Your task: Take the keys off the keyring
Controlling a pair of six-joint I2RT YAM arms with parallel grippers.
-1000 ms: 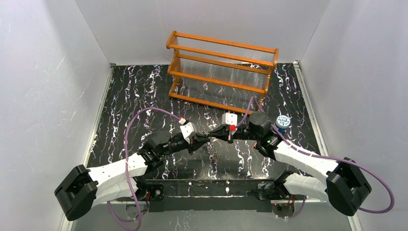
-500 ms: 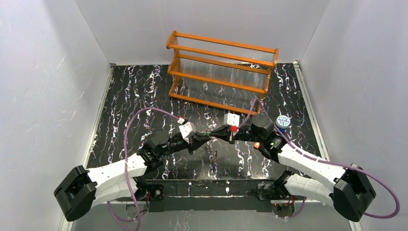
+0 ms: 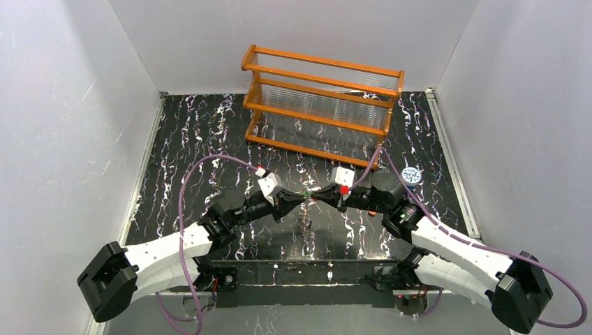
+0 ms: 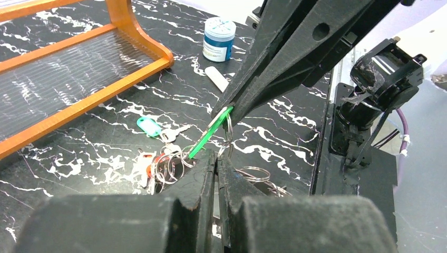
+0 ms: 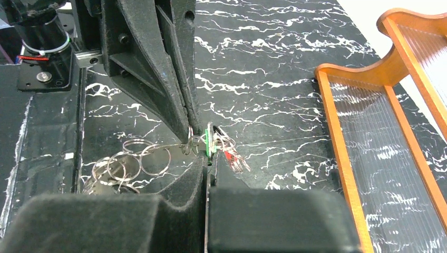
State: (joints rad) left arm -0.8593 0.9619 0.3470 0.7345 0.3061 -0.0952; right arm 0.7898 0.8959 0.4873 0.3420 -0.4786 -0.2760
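Observation:
Both grippers meet tip to tip above the table's near middle. My right gripper (image 3: 315, 197) (image 5: 207, 157) is shut on a key with a flat green head (image 5: 209, 141) (image 4: 211, 132). My left gripper (image 3: 300, 199) (image 4: 217, 155) is shut on the keyring (image 4: 227, 149) (image 5: 188, 144), a small silvery wire ring joined to that key. More silvery rings (image 5: 132, 161) (image 4: 254, 174) trail from it, and a red-headed key (image 4: 148, 164) (image 5: 232, 157) hangs among rings beside the green one. Apart from the bunch, a teal-headed key (image 4: 147, 125) lies on the table.
An orange wooden rack (image 3: 321, 105) stands at the back. A small blue-white jar (image 3: 410, 176) (image 4: 219, 39) sits at the right behind my right arm, with a short white stick (image 4: 216, 78) lying near it. The black marbled table (image 3: 195, 139) has raised rails at its left and right edges.
My left gripper's jaws have closed onto the ring. The right arm has shifted slightly to the right, while both tips stay together at the middle.

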